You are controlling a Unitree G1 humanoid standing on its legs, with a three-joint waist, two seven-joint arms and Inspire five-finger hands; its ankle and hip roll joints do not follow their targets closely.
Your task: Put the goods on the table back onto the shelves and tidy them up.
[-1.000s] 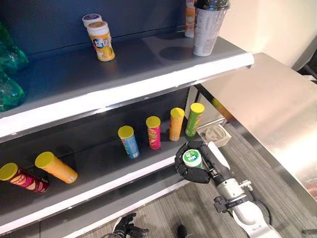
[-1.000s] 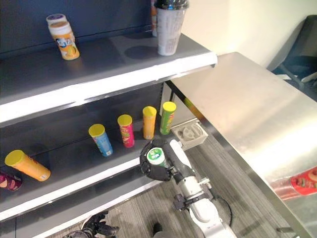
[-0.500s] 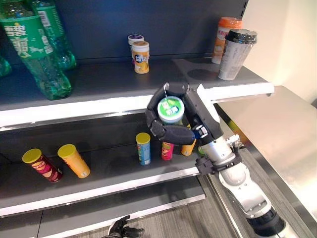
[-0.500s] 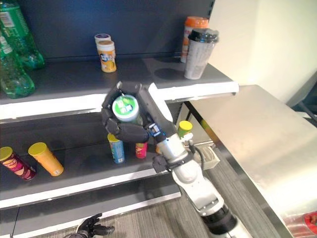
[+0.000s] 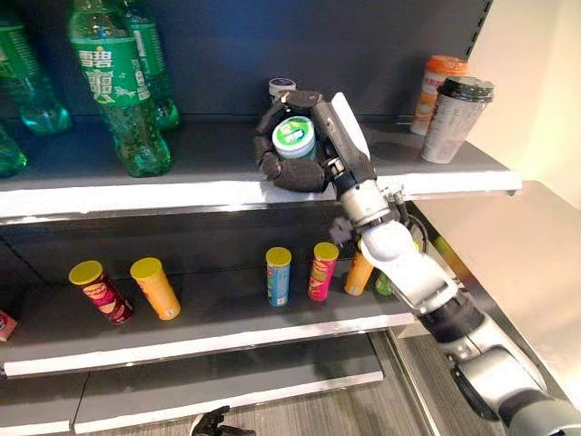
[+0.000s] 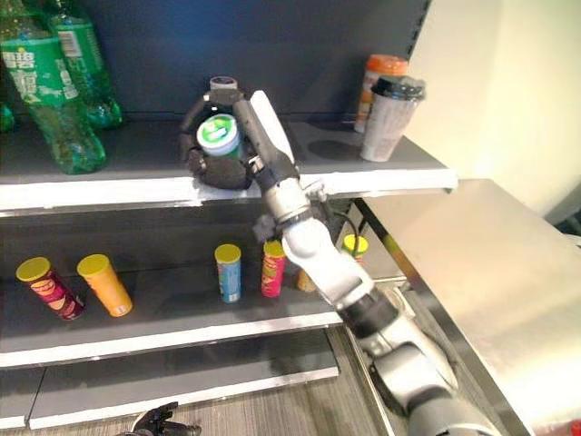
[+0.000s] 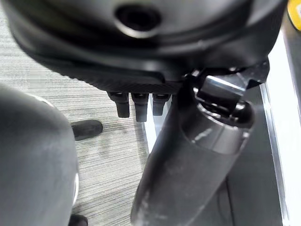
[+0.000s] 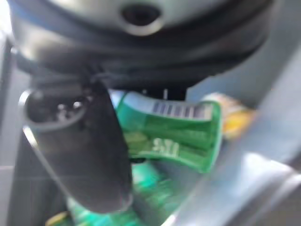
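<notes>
The right hand (image 5: pixel 300 150) is over the front edge of the upper shelf (image 5: pixel 209 186), its fingers (image 5: pixel 290 173) curled around a small green-lidded can (image 5: pixel 294 136). Green bottles (image 5: pixel 118 91) stand on that shelf to the left; a dark-lidded cup (image 5: pixel 454 118) stands at its right end. Yellow-lidded tubes (image 5: pixel 278 275) occupy the lower shelf. The left hand (image 7: pixel 136 101) hangs above the floor, fingers spread, holding nothing.

You get even, bright light from above — the upper shelf (image 5: pixel 182 186) edge glares white and throws the lower shelf (image 6: pixel 163 313) into dimmer shade. The steel worktop (image 6: pixel 490 272) shows a soft sheen. Your right wrist view is badly blurred; the left wrist view is dark up close.
</notes>
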